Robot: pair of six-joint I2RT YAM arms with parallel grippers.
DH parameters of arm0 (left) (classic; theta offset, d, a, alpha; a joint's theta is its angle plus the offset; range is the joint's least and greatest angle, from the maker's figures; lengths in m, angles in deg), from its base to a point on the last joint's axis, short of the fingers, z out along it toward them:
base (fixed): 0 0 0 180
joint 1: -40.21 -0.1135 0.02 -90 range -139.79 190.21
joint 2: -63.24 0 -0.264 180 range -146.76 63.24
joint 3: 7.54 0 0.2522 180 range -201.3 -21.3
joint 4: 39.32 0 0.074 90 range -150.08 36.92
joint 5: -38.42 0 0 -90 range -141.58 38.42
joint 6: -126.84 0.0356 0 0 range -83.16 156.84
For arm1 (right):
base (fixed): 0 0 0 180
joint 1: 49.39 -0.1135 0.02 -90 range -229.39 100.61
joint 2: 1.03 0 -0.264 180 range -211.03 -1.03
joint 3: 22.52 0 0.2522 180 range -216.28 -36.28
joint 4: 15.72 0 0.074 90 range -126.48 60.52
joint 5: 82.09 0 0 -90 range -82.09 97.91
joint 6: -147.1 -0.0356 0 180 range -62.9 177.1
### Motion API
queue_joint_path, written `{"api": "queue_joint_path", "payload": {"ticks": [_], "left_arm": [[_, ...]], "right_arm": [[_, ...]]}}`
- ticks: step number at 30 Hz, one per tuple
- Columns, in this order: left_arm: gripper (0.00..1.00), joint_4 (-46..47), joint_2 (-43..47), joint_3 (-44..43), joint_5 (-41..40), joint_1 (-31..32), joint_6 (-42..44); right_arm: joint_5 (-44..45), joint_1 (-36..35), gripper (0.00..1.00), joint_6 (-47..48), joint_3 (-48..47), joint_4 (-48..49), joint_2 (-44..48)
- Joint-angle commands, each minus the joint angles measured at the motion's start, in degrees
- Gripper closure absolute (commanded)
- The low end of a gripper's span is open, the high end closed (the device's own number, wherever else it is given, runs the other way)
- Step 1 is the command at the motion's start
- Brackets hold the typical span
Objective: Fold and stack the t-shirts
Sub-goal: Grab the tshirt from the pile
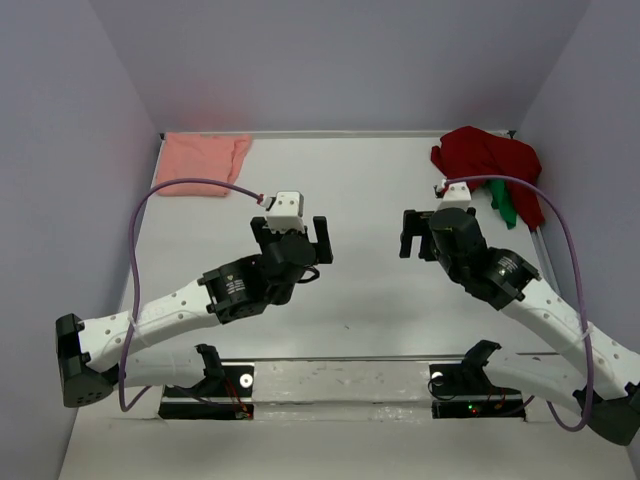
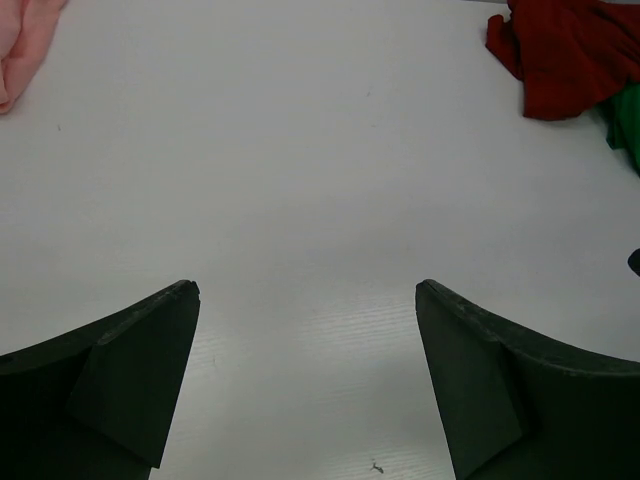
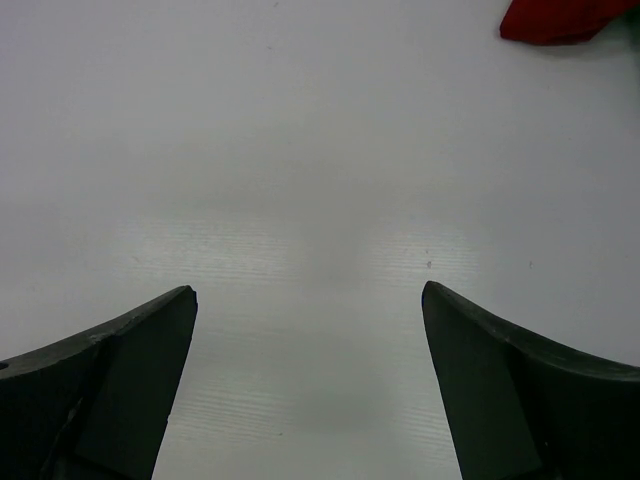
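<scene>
While both pairs of jaws stand wide apart and grasp nothing, the left gripper (image 2: 307, 290) and the right gripper (image 3: 308, 292) are held over the middle of the white table (image 1: 350, 180), with only bare surface between their dark fingers. From above, the two grippers are well apart from each other, the left one on the left half of the table and the right one on the right half, and both point toward the far side. None of the cloth is near the fingers. The pale pink t-shirt (image 1: 203, 163) lies quite flat in the far left corner, against the back wall (image 1: 340, 60). The dark red t-shirt (image 1: 480, 160) lies crumpled in a heap in the far right corner. The green t-shirt (image 1: 506, 205) touches it on the near right side and is mostly covered by the red cloth, so only a small strip of green shows. A purple cable (image 1: 135, 300) makes a loop along each arm.
</scene>
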Motion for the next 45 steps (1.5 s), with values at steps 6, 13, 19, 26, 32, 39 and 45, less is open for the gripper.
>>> {"api": "queue_joint_path", "payload": {"ticks": [6,13,19,26,32,39,45], "left_arm": [[0.01,2.19,2.72,1.20,-0.79,-0.87,-0.08],[0.01,2.46,2.02,1.03,0.18,-1.05,-0.08],[0.01,2.80,1.93,1.20,0.18,-1.05,-0.08],[0.01,2.98,1.76,1.20,-0.09,-1.83,0.27],[0.01,2.80,2.37,0.50,2.10,-5.08,1.93],[0.01,5.61,3.08,0.41,13.00,-15.36,3.51],[0.01,4.56,-2.54,-2.40,16.70,-19.85,3.96]], "right_arm": [[-0.86,-0.47,0.00,0.91,-1.65,1.84,3.25],[-1.03,-0.47,0.00,0.38,-1.83,0.61,2.63],[-0.68,-0.47,0.00,0.38,-1.65,0.70,2.80],[6.59,-0.47,0.00,-2.34,-2.88,-1.58,3.33],[12.59,2.57,0.02,-2.62,-10.59,-3.52,-2.36],[-11.83,28.94,0.22,2.31,-26.05,-1.68,-23.10],[-19.49,35.29,0.30,6.53,-44.35,-3.16,-42.96]]}}
